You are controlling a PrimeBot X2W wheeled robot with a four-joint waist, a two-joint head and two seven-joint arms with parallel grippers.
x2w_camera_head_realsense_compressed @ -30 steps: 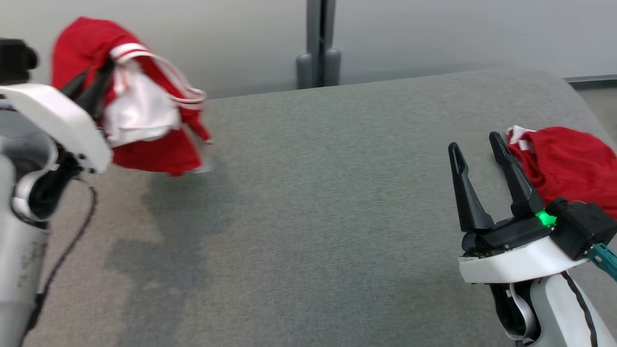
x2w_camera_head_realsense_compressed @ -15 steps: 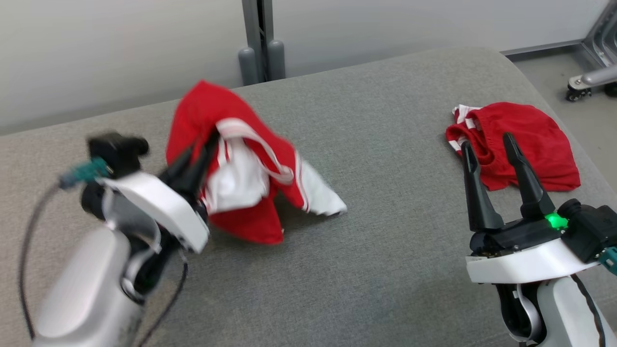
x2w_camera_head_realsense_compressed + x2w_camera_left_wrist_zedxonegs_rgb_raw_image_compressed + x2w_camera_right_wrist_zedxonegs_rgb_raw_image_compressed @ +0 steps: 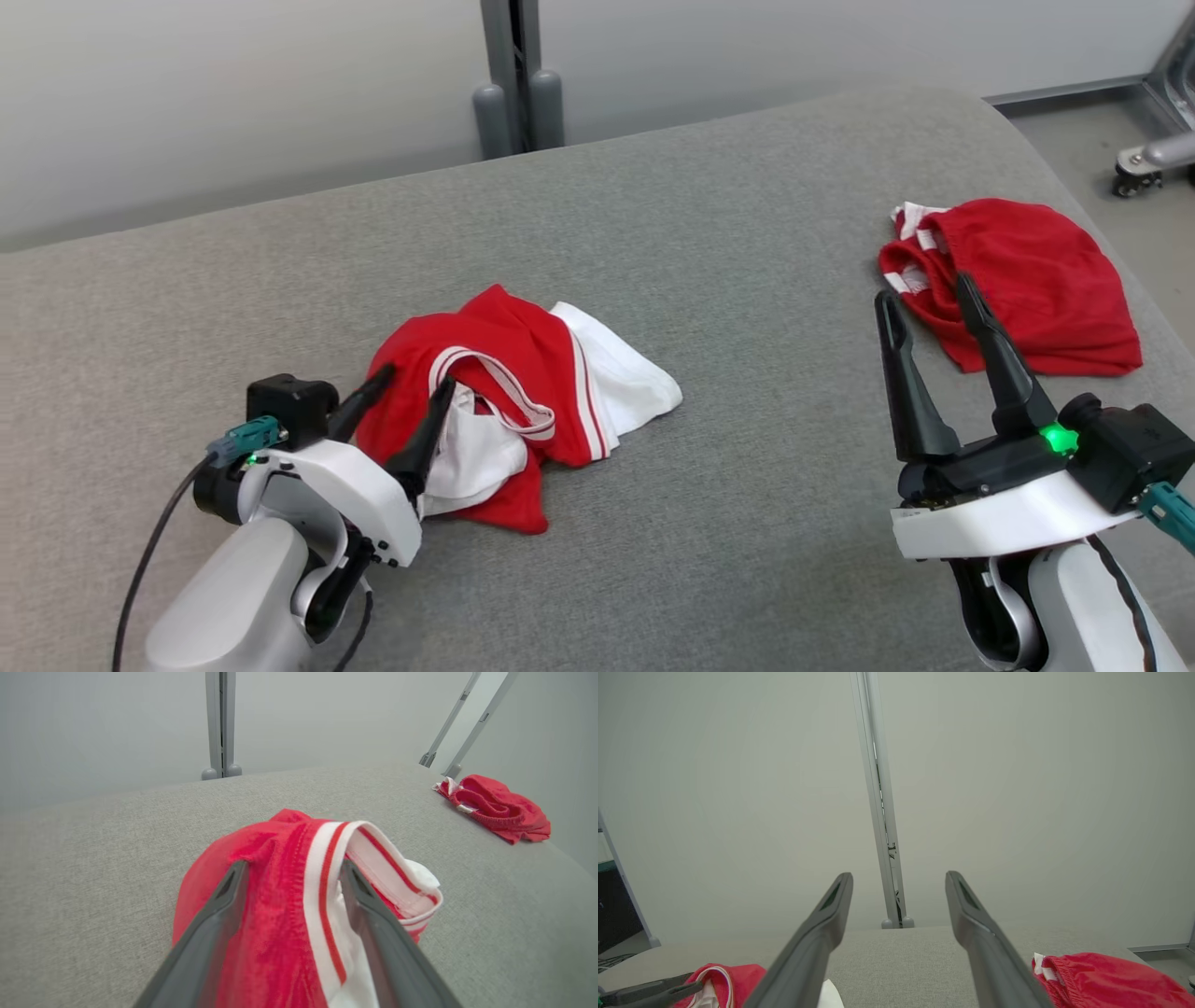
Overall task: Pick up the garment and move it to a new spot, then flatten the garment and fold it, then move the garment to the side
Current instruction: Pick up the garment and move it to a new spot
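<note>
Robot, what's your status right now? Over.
Left gripper open, astride crumpled garment on grey cushion. Right gripper open, empty. Second red garment far right, nothing in the way.

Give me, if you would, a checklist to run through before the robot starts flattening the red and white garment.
1. Garment resting on the grey surface: ok.
2. Left gripper open: ok, its fingers stand apart, with red fabric between them.
3. Fabric free of the left fingers: cannot tell.
4. Garment lying flat: not ok, it is bunched, with white parts crumpled among the red.
5. Right gripper open and empty: ok.
6. Room to spread the garment: ok, the second red garment lies apart from it, at the right end of the surface.
</note>
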